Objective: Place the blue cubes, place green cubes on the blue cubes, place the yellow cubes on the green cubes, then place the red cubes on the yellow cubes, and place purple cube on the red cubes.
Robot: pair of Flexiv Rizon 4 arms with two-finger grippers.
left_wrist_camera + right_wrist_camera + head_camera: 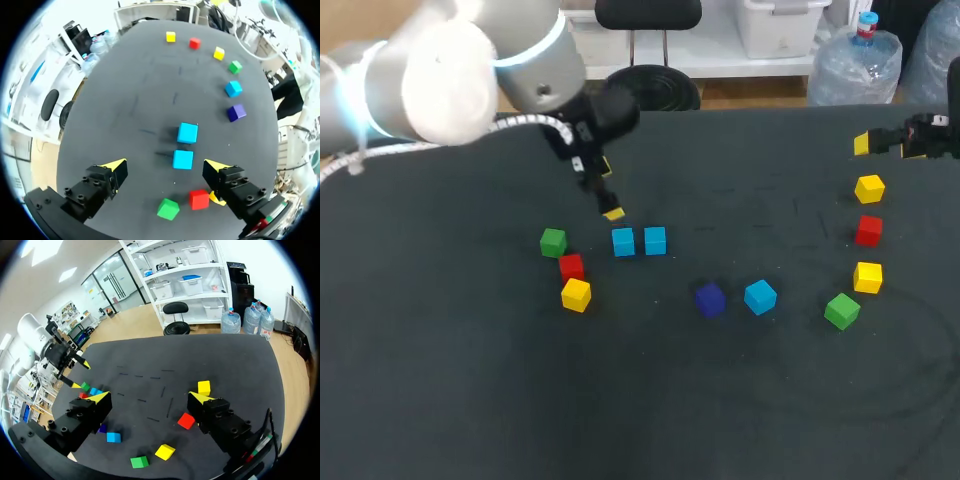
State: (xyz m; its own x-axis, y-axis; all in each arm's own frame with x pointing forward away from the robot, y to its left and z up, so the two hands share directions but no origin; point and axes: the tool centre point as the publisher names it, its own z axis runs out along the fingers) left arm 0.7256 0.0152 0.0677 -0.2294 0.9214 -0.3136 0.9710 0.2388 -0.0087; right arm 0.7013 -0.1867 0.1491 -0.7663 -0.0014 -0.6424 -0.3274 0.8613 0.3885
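Blue pair (623, 241) lines up across table, roughly under left gripper (166, 165), fingers apart; right gripper (149, 397) spread too, both tips seen in wrist view.

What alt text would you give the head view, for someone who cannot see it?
The robot's left gripper, open, hangs near two blue cubes set side by side on a dark table. Nine more cubes, green, red, yellow, blue and purple, lie scattered around them; nothing is stacked.

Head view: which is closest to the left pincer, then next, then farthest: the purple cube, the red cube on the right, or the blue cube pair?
1. Blue cube pair, right beside the left pincer.
2. Purple cube, mid-table.
3. Red cube, far right side.
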